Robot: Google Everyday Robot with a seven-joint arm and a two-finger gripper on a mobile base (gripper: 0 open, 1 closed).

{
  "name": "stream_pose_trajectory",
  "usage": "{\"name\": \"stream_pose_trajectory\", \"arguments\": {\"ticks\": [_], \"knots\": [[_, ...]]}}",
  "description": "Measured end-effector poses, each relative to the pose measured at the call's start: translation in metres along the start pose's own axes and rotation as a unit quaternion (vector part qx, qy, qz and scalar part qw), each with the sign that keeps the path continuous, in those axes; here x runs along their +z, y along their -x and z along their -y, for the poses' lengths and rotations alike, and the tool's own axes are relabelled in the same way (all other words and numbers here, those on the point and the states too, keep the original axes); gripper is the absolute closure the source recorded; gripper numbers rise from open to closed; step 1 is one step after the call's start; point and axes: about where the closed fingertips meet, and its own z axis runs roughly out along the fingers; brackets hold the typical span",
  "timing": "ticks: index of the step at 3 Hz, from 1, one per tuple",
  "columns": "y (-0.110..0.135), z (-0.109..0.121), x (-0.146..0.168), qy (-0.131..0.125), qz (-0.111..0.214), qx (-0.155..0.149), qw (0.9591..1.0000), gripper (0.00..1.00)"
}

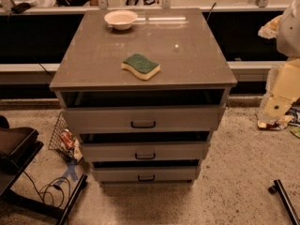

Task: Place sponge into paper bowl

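Observation:
The sponge (141, 66), dark green on top with a pale yellow body, lies flat near the front middle of the grey cabinet top (93, 55). The off-white paper bowl (121, 19) stands upright and empty at the back left of the same top, well apart from the sponge. My arm shows as pale parts at the right edge of the view, beside the cabinet and higher than its top. The gripper (275, 109) seems to be the arm's lower end there, far right of the sponge and holding nothing that I can see.
The cabinet has three drawers (143, 121), each pulled slightly open. A wire basket with rubbish (65, 139) stands on the floor at its left. A black stand and cables (28, 172) are at the lower left. A railing (164, 6) runs behind. A dark bar (283, 198) lies at the lower right.

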Motion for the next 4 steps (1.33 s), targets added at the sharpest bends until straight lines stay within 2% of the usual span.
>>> {"name": "stream_pose_trajectory", "arguments": {"ticks": [2, 3, 4], "knots": [[0.003, 0.001, -0.003, -0.003, 0.009, 0.001, 1.0, 0.0], [0.028, 0.013, 0.002, -0.017, 0.069, 0.01, 0.9974, 0.0], [0.056, 0.027, 0.025, -0.028, 0.163, 0.034, 0.9856, 0.0]]}}
